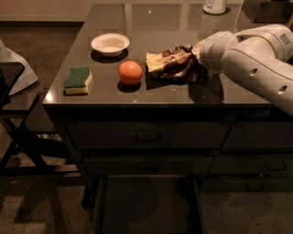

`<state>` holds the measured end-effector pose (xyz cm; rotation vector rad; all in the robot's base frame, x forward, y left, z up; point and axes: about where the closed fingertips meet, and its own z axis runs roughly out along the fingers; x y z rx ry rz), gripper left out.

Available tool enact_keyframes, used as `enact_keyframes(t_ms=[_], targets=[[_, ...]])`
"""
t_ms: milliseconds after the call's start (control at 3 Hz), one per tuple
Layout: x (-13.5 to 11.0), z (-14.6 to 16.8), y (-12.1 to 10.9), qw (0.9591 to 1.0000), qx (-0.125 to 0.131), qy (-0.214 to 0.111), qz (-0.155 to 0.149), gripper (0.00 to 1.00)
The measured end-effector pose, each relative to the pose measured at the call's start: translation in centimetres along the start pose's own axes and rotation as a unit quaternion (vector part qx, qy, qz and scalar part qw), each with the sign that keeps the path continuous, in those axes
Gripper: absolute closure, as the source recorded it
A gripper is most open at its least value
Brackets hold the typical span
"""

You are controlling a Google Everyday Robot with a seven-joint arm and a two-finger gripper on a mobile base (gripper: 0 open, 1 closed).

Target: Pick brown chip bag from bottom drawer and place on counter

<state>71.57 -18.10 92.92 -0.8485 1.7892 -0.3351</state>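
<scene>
The brown chip bag (pixel 168 62) lies crumpled low over the counter (pixel 160 20), just right of the orange, its cream end pointing left. My gripper (pixel 196 55) comes in from the right on a white arm and is opening at the bag's right end. I cannot tell whether the bag's underside touches the surface. Below, the bottom drawer (pixel 149 205) stands pulled out, and its dark interior shows nothing inside.
An orange (pixel 130 72), a green-topped sponge (pixel 78 80) and a white bowl (pixel 110 44) sit on the counter's left half. A white container (pixel 214 6) stands at the back edge. Two shut handled drawers (pixel 147 135) are above the open one. A dark stand (pixel 13 114) is at left.
</scene>
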Motion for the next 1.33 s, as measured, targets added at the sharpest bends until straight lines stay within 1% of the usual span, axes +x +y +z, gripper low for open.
enact_keyframes(t_ms=[667,1000,1333], targets=[[0.0,0.0,0.0,1.0,0.0,0.0,0.0,0.11],[-0.01,0.0,0.01,1.0,0.0,0.0,0.0,0.0],[-0.01,0.0,0.01,1.0,0.0,0.0,0.0,0.0]])
